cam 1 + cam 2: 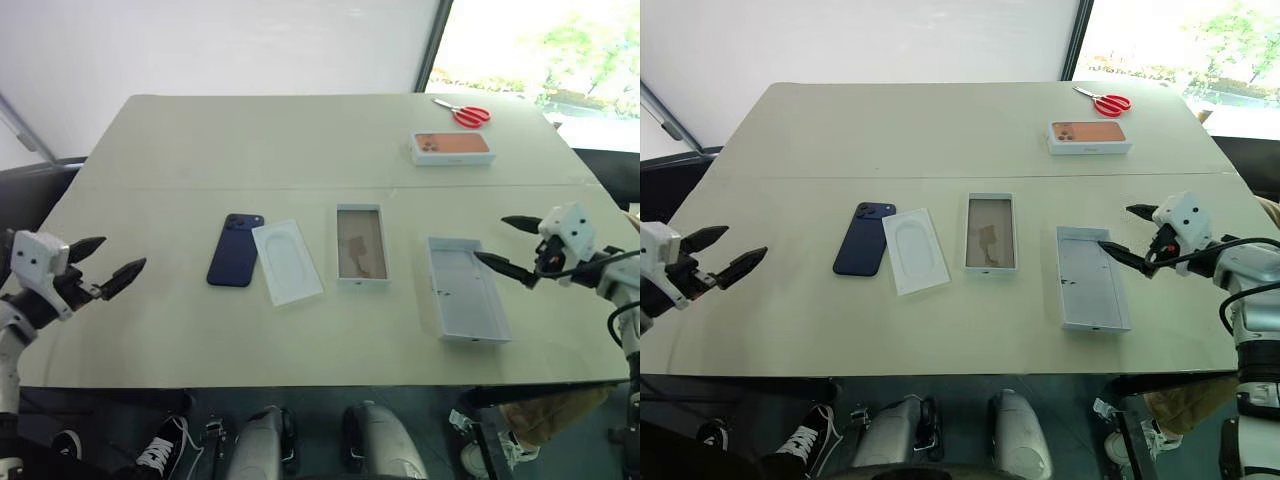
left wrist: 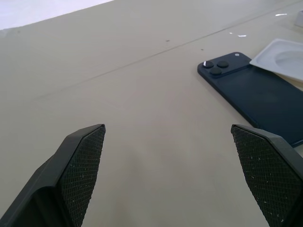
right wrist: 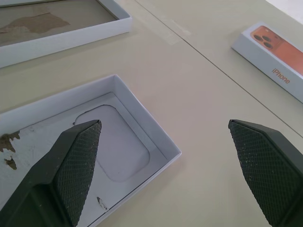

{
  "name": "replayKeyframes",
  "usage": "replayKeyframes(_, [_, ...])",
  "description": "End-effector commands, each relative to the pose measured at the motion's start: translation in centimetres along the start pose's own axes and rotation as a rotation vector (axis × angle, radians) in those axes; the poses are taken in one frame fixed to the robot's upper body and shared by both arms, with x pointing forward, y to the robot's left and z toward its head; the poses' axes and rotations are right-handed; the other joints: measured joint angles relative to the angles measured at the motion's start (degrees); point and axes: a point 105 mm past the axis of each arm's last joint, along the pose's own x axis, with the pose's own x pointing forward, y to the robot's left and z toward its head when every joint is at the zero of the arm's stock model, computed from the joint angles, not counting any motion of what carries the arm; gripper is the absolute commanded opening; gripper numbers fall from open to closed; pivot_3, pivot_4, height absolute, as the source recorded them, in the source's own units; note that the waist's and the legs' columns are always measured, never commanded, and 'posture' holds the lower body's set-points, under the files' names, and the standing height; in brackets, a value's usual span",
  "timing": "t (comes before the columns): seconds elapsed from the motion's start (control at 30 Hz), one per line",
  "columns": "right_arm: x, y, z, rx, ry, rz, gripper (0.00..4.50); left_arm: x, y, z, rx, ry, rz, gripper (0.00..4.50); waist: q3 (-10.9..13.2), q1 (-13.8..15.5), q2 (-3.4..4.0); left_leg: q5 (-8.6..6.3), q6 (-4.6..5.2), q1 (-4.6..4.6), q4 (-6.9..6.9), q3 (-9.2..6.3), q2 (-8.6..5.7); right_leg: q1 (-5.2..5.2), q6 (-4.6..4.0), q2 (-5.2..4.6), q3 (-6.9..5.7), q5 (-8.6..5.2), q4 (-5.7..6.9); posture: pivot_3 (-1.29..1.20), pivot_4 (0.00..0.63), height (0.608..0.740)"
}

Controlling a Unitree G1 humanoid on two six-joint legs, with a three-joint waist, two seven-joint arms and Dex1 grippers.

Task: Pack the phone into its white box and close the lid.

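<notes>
The dark navy phone [image 1: 236, 250] lies back up on the table, left of centre, its camera cluster at the far corner. The white box [image 1: 361, 208] sits open at the centre and shows a tan floor. To its right rests the lid [image 1: 440, 300], its plain white inside facing up. My left gripper [image 1: 118, 255] hovers open at the table's left edge, well apart from the phone [image 2: 251, 94]. My right gripper [image 1: 492, 239] is open beside the lid's [image 3: 142, 113] right wall, holding nothing.
A thin white insert [image 1: 287, 261] with a rounded recess lies between the phone and the box, touching the phone's edge. A white box with an orange phone picture [image 1: 452, 147] and red scissors [image 1: 465, 114] sit at the far right. A seam crosses the table.
</notes>
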Motion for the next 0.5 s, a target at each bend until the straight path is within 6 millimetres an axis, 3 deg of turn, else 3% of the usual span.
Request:
replayKeyframes(0.03, [0.1,-0.5,1.4,-0.053,-0.032,-0.006,4.50,0.1,-0.5,1.3,-0.026,-0.021,-0.008,4.48,0.00,0.00,0.00,0.00,0.00,0.00,0.00,0.00,0.00,0.00,0.00,0.00,0.00,0.00,0.00,0.00,0.150,0.740])
replayKeyframes(0.2, [1.7,1.0,4.1,-0.108,-0.098,0.083,4.50,0.9,-2.4,1.6,-0.128,0.052,-0.075,4.48,0.00,-0.04,0.00,0.01,0.01,0.00,0.00,0.00,0.00,0.01,0.01,0.00,0.00,0.00,0.01,0.00,0.150,0.740])
replayKeyframes(0.3, [3.0,2.3,5.8,-0.131,-0.148,0.150,4.50,1.8,-3.7,1.8,-0.278,0.068,-0.113,4.48,0.00,-0.05,0.00,0.02,0.02,0.00,0.01,0.00,0.01,0.01,0.04,0.02,0.00,0.02,0.02,0.00,0.150,0.740])
replayKeyframes(0.5, [6.1,8.1,8.0,-0.123,-0.244,0.389,4.50,6.0,-8.0,3.7,-0.361,-0.005,-0.223,4.48,0.00,0.97,-0.06,0.21,-0.01,0.02,0.16,-0.09,-0.01,0.19,0.19,0.03,-0.13,0.10,-0.01,0.00,0.150,0.740])
